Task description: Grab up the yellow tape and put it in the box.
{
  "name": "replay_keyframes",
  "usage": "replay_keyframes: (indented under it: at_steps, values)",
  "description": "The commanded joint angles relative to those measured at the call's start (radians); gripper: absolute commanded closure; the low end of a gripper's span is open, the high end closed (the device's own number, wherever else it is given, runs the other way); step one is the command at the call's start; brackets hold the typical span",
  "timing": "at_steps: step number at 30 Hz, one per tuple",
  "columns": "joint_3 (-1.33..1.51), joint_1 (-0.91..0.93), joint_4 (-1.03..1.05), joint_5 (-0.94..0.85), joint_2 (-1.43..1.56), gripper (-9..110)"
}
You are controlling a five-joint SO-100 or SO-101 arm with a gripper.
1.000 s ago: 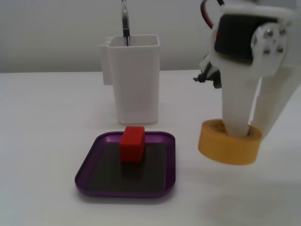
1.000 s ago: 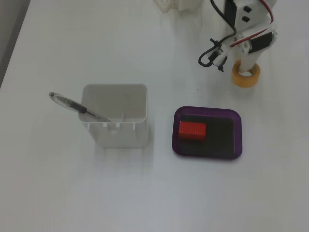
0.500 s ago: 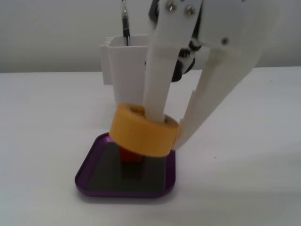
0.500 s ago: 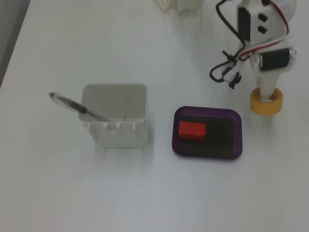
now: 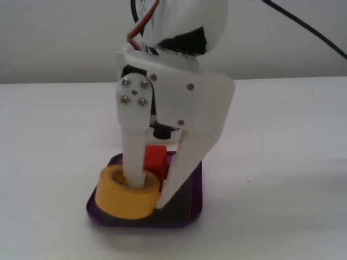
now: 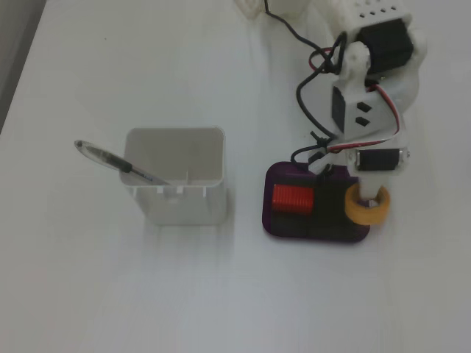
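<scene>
Watch the release: your gripper (image 5: 149,181) is clamped on the yellow tape (image 5: 128,192), one finger down through its core and the other against the outer wall. The roll sits at one corner of the box (image 5: 190,208), and in a fixed view part of it overhangs the rim (image 6: 366,213). If you open here it may tip out onto the tabletop (image 5: 282,162), or the inner finger could drag it out as you lift. The ribbed red object (image 5: 155,158) close behind leaves little room to shift inward. The tape is a small yellow-orange ring, upright on its flat face, with a paler core.
</scene>
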Motion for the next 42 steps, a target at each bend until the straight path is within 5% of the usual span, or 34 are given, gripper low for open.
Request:
replay_keyframes:
  at_steps: [1,42]
  values:
    - [-0.049,0.014,0.006,0.003,0.015,102]
    - [0.028,0.057,0.006,-0.064,0.014,102]
